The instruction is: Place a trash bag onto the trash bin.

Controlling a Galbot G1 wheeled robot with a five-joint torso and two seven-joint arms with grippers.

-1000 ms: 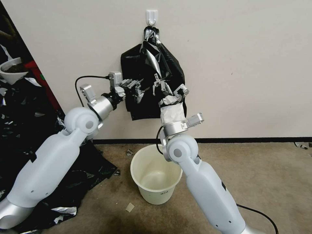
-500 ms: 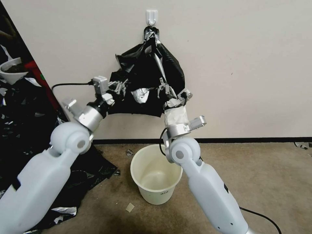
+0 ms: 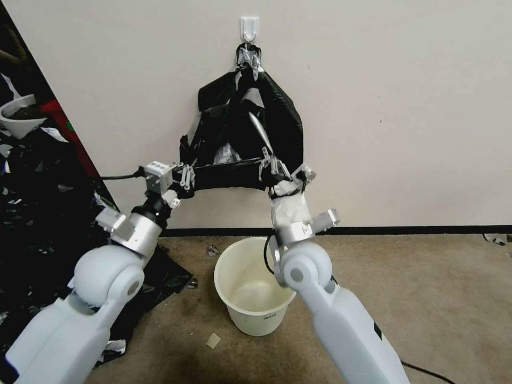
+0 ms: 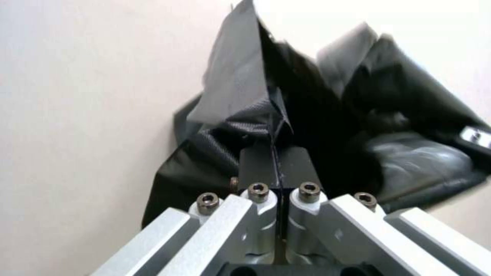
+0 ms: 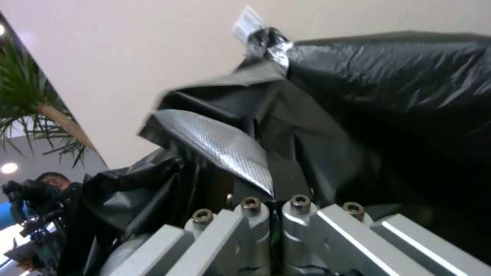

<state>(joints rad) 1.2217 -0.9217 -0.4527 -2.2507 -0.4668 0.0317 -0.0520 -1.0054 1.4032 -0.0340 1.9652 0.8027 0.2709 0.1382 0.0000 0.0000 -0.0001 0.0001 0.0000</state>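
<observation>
The trash bag (image 3: pixel 242 138) hung against the wall from the hook (image 3: pixel 249 26), its lower edge pulled taut in a level line between both arms. The trash bin (image 3: pixel 256 285) stood on the floor directly below that edge, mouth up. The left pincer (image 3: pixel 186 175) was clamped on the bag's left corner, the right pincer (image 3: pixel 273 166) clamped on its right, about equally near the bin.
</observation>
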